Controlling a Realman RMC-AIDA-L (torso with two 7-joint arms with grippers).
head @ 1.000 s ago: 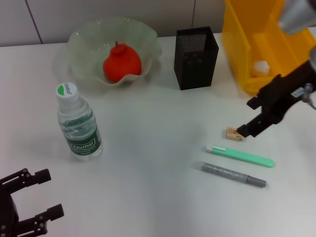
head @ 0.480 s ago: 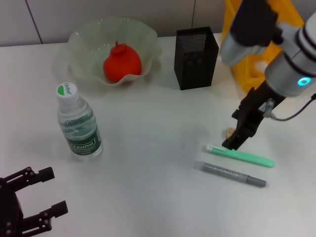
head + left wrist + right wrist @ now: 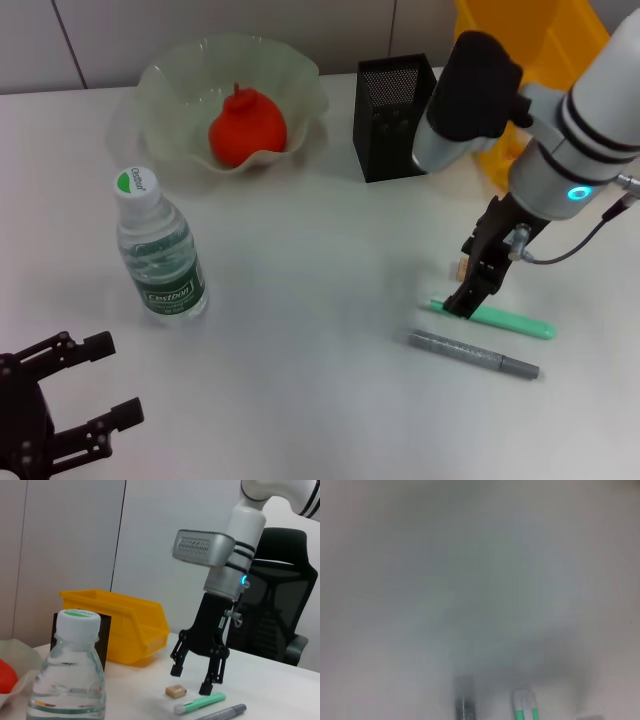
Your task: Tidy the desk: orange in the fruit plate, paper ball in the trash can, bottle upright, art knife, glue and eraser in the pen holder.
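My right gripper (image 3: 468,282) points down over the small beige eraser (image 3: 176,691), open, with a fingertip on either side just above it; in the head view only a sliver of the eraser (image 3: 460,268) shows. Beside it lie a slim green stick (image 3: 505,320) and a grey stick (image 3: 472,353); I cannot tell which is the art knife and which the glue. The orange (image 3: 247,128) sits in the fruit plate (image 3: 180,62). The bottle (image 3: 160,250) stands upright. The black pen holder (image 3: 397,118) stands beside the yellow trash can (image 3: 545,70). The paper ball is hidden. My left gripper (image 3: 72,402) hangs open at the near left.
The right arm's white forearm (image 3: 470,100) reaches across in front of the trash can and close to the pen holder. Bare tabletop (image 3: 310,280) lies between the bottle and the sticks. An office chair (image 3: 280,610) stands beyond the table.
The right arm has swung in from the right, and its gripper has turned down and moved left over the eraser. The left gripper has drifted slightly right.
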